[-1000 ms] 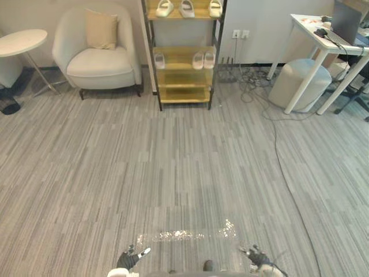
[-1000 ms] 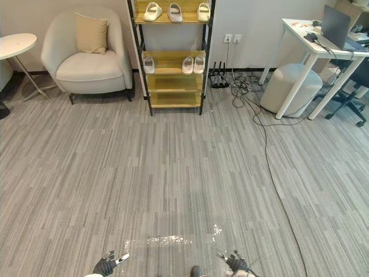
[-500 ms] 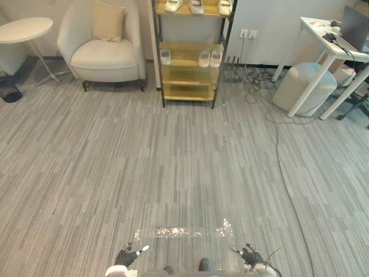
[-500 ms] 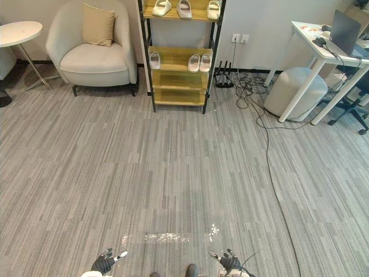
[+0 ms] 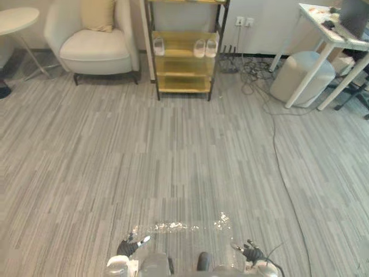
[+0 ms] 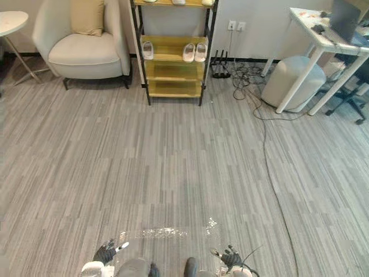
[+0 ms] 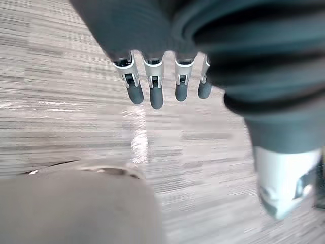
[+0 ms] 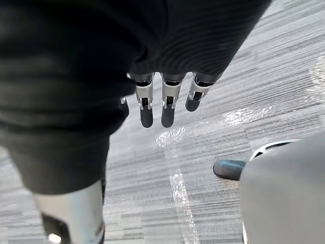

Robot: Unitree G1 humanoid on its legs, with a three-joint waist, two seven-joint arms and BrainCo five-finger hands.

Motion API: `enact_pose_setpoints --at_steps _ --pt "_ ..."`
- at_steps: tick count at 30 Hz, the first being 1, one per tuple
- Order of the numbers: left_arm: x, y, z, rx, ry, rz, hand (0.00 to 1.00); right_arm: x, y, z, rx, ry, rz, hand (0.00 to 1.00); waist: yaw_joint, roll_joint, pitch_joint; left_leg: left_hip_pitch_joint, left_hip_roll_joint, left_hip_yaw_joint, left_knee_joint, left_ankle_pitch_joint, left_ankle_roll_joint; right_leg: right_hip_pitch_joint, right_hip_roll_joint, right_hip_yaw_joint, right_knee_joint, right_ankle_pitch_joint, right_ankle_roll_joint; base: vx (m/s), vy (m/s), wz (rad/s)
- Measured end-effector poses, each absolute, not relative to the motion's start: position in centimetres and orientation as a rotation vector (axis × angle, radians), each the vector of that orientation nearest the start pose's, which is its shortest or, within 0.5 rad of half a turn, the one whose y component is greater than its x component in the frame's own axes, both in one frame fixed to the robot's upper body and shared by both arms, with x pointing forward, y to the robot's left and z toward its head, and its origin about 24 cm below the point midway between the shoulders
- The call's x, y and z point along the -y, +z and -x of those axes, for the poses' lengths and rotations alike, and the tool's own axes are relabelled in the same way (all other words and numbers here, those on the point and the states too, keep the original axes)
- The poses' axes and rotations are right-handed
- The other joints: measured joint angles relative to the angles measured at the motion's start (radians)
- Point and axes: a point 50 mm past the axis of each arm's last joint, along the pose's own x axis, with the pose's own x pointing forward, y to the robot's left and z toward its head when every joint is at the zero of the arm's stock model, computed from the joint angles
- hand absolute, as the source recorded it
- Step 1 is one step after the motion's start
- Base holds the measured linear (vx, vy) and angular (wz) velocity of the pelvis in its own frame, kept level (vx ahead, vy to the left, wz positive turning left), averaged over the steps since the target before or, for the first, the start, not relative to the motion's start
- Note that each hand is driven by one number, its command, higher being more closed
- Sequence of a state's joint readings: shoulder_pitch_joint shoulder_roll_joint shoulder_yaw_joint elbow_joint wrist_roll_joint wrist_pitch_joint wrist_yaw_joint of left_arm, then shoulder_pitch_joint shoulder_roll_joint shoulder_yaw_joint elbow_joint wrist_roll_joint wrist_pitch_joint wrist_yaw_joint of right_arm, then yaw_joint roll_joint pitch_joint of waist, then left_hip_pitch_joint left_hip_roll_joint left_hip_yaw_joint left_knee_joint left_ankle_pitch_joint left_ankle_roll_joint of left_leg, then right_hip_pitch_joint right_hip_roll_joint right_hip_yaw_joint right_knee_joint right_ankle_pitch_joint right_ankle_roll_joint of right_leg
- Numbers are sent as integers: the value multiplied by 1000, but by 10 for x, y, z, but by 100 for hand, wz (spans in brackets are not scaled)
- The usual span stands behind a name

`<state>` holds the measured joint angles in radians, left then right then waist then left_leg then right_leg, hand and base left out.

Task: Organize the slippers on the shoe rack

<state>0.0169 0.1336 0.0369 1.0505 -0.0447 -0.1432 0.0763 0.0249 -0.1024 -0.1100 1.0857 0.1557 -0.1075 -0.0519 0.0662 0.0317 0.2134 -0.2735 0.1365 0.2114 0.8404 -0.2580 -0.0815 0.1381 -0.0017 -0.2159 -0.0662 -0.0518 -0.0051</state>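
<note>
My left hand (image 5: 125, 248) and right hand (image 5: 251, 253) hang empty, fingers (image 7: 156, 94) straight, well apart from the slippers (image 5: 200, 48) on the shoe rack (image 5: 183, 83), which look light, soft, best pinched by the strap.

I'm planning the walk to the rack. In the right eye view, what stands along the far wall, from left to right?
Round white side table → cream upholstered armchair → black-framed wooden shoe rack → pale round pouf.
</note>
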Motion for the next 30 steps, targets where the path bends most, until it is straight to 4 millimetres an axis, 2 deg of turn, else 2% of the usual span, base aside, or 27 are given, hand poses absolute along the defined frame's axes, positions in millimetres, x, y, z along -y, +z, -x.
enact_pose_setpoints --at_steps 1,3,4,6,7,8,9,10,11,13,14,15,16,17,18,19,20,21,22,23,24,25,26,27,28,29,30 --pt "-210 -146 -131 -915 201 -100 0 209 -153 -118 -980 -299 -63 0 -3 3 3 -14 2 3 -6 -11 0 3 -8 2 4 -5 0 135 76 -17" --pt "-209 -146 -131 -913 217 -85 0 210 -152 -121 -972 -302 -60 0 -1 1 4 -43 2 33 -161 -11 4 2 -46 13 15 -23 18 174 140 -14" --pt "-210 -145 -132 -911 227 -76 0 210 -151 -123 -968 -303 -59 0 2 1 5 -57 -17 34 -306 19 11 0 -76 20 27 -43 40 228 201 -8" --pt "-209 -146 -129 -917 233 -70 0 211 -150 -127 -959 -301 -56 0 14 2 3 -45 -34 22 -507 93 -10 -4 -104 36 40 -73 77 300 281 -31" --pt "-205 -150 -120 -939 235 -56 0 213 -149 -128 -954 -300 -47 0 28 12 0 -36 -28 2 -560 156 3 2 -106 64 47 -97 106 310 294 -50" --pt "-207 -150 -118 -945 239 -56 0 212 -149 -129 -954 -297 -49 0 34 11 -6 -39 -37 -3 -538 167 20 10 -114 68 48 -108 112 501 352 -45" --pt "-217 -150 -113 -954 261 -73 0 200 -151 -127 -962 -274 -72 0 41 -35 -12 -49 -72 -4 -462 122 66 26 -152 74 110 -151 150 491 275 -14" --pt "-220 -149 -113 -955 265 -80 0 194 -153 -126 -967 -267 -83 0 43 -55 -21 -50 -84 -1 -442 89 71 -15 -171 73 225 -191 168 500 250 -5" --pt "-220 -149 -113 -955 266 -81 0 193 -153 -126 -967 -265 -86 0 45 -58 -23 -48 -85 0 -439 80 75 -38 -175 76 274 -198 171 477 212 -2" --pt "-223 -150 -110 -968 260 -97 0 184 -153 -127 -963 -224 -90 0 43 -75 -19 56 -95 10 -441 24 80 -213 -187 118 822 -192 279 603 244 -4" --pt "-223 -150 -109 -969 257 -100 0 184 -153 -127 -962 -222 -89 0 43 -76 -18 67 -96 13 -442 20 83 -221 -189 119 862 -190 278 512 151 -5" --pt "-224 -150 -108 -973 245 -117 0 183 -152 -129 -958 -209 -85 0 41 -75 -12 142 -102 17 -454 -18 95 -277 -197 89 1051 -190 256 466 94 -7" --pt "-224 -150 -108 -974 242 -118 0 183 -152 -131 -954 -204 -79 0 38 -76 -12 184 -103 17 -469 -32 99 -302 -210 38 1109 -194 207 680 121 -10" --pt "-223 -149 -112 -962 234 -121 0 184 -151 -133 -945 -196 -65 0 34 -75 -11 257 -102 15 -517 -45 102 -348 -225 -49 1128 -215 124 540 72 -3" --pt "-222 -148 -114 -955 232 -120 0 185 -150 -135 -939 -196 -62 0 29 -72 -9 284 -99 12 -539 -46 103 -362 -225 -77 1114 -229 100 649 23 11" --pt "-218 -148 -118 -946 222 -112 0 191 -146 -144 -914 -198 -44 0 7 -49 5 374 -74 -1 -611 -46 102 -418 -200 -153 987 -264 45 435 -4 16" --pt "-217 -148 -120 -943 221 -110 0 192 -146 -145 -910 -199 -41 0 3 -45 8 385 -69 -2 -619 -46 102 -427 -195 -159 962 -266 40 547 -41 25" --pt "-211 -147 -124 -929 212 -96 0 197 -142 -150 -890 -202 -28 0 -14 -27 18 422 -46 -3 -649 -44 100 -469 -163 -165 828 -259 29 436 -70 29" --pt "-202 -145 -133 -904 189 -84 0 201 -139 -155 -863 -206 -20 0 -24 -14 26 456 -27 -5 -678 -43 98 -518 -130 -139 584 -179 52 548 -98 34" --pt "-200 -145 -134 -902 184 -78 0 202 -138 -155 -860 -208 -20 0 -27 -17 26 472 -27 -6 -693 -43 98 -531 -119 -117 460 -122 65 686 -191 36" --pt "-197 -144 -138 -892 179 -73 0 201 -138 -157 -858 -206 -22 0 -29 -39 32 505 -40 -12 -715 -43 92 -545 -120 -73 304 -35 74 732 -284 40" --pt "-197 -145 -136 -899 181 -72 0 199 -140 -154 -868 -204 -26 0 -32 -66 28 563 -45 -38 -713 -65 39 -551 -122 -18 247 44 61 769 -324 45" --pt "-193 -146 -135 -904 177 -63 0 200 -140 -154 -868 -205 -27 0 -36 -64 24 580 -32 -53 -705 -78 20 -548 -114 1 277 131 42 710 -348 56" --pt "-182 -147 -137 -902 160 -40 0 204 -137 -158 -853 -208 -19 0 -45 -15 16 570 39 -89 -627 -72 1 -560 -74 -21 381 119 -12 590 -293 40" --pt "-180 -147 -137 -902 157 -36 0 205 -137 -159 -851 -209 -18 0 -46 0 13 548 62 -94 -581 -63 -16 -557 -63 -36 391 103 -28 882 -397 34" --pt "-175 -149 -135 -912 151 -24 0 205 -136 -160 -847 -207 -21 0 -45 26 12 471 106 -121 -401 -3 -44 -530 -34 -66 408 64 -53 733 -305 12" --pt "-175 -149 -135 -916 157 -15 0 205 -136 -160 -848 -205 -17 0 -46 33 16 415 124 -135 -275 68 -36 -497 -21 -74 397 39 -57 844 -323 8"
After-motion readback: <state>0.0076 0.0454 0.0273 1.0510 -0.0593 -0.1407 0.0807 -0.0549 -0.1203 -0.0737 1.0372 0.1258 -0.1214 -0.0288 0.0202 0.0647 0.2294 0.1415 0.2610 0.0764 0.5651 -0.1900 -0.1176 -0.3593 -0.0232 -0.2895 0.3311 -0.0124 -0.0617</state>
